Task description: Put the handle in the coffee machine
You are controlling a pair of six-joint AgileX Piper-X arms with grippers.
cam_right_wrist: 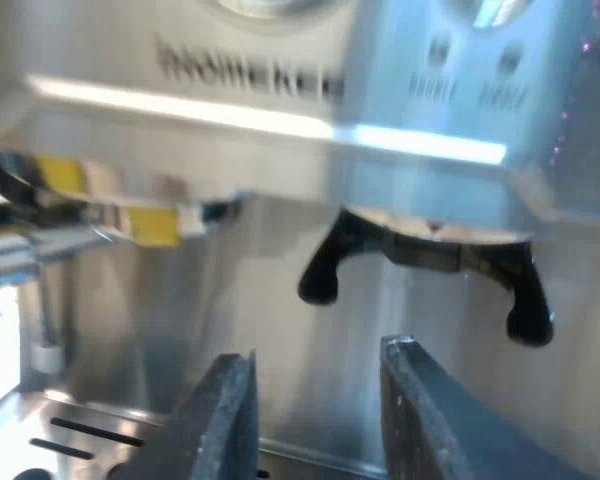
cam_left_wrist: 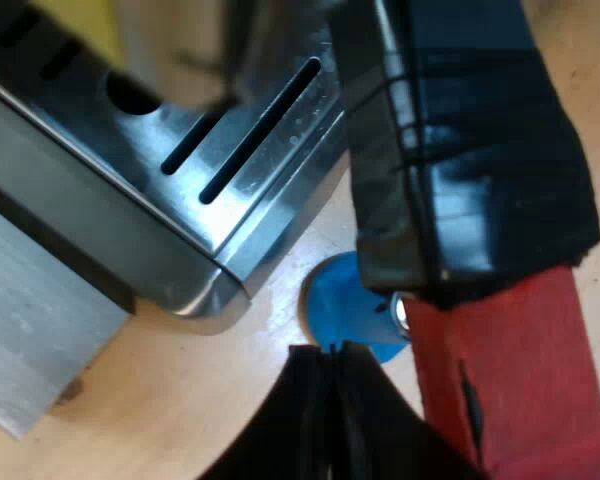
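- The left gripper (cam_left_wrist: pixel 332 350) sits right beside the right arm's red part (cam_left_wrist: pixel 520 380). It does not have hold of the handle.
- The right gripper (cam_right_wrist: pixel 318 360) is wide open, with nothing between its fingers (cam_right_wrist: pixel 225 420). It faces the espresso machine's (cam_right_wrist: pixel 280 120) front, just below a dark bracket (cam_right_wrist: pixel 430 255) with two hooked ends.
- The right arm hangs over the table (cam_left_wrist: pixel 180 400), just off the corner of the slotted drip tray (cam_left_wrist: pixel 110 200). Its dark part lies toward the tray and its red part away from it.
- A blue tamper (cam_left_wrist: pixel 342 300) lies on the table beneath the right arm, near that tray corner.
- I judge the handle stiff and solid, and probably heaviest toward its metal head, which is out of sight.
- A firm squeeze across the handle should resist twisting.
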